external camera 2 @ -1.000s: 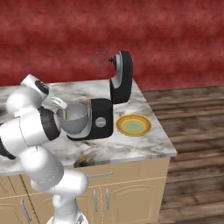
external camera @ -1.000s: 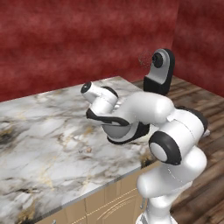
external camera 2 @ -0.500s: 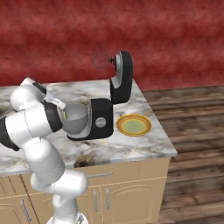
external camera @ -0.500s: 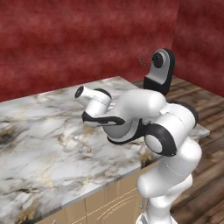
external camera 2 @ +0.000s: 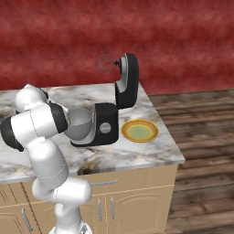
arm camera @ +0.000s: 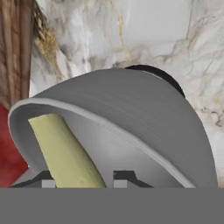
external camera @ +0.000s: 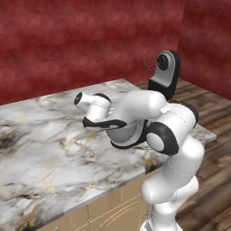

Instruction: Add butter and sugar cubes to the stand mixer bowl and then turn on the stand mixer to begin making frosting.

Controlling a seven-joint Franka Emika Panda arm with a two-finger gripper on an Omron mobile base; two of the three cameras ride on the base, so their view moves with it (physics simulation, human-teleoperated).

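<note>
A: Left base view?
B: The arm hides the stand mixer bowl; the stand mixer [external camera: 165,72] head is tilted up.

A: Right base view?
B: The stand mixer bowl [external camera 2: 81,123] sits at nine o'clock of a yellow plate [external camera 2: 139,131] on the desk [external camera 2: 137,151].

A: Hand view?
B: The end effector [arm camera: 83,180] straddles a butter stick [arm camera: 65,153] inside the bowl; grip unclear.

1 stand mixer [external camera 2: 119,100], 1 stand mixer bowl [arm camera: 144,118], 1 butter stick [arm camera: 65,153], 1 yellow-rimmed plate [external camera 2: 140,131], 1 marble counter [external camera: 40,135].

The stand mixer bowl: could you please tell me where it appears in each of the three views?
Left base view: stand mixer bowl, centre, mostly behind the arm.
Right base view: left of centre, beside the black column.
Hand view: large, across the middle, holding a yellow stick.
Shared landmark: the stand mixer on the marble counter.
</note>
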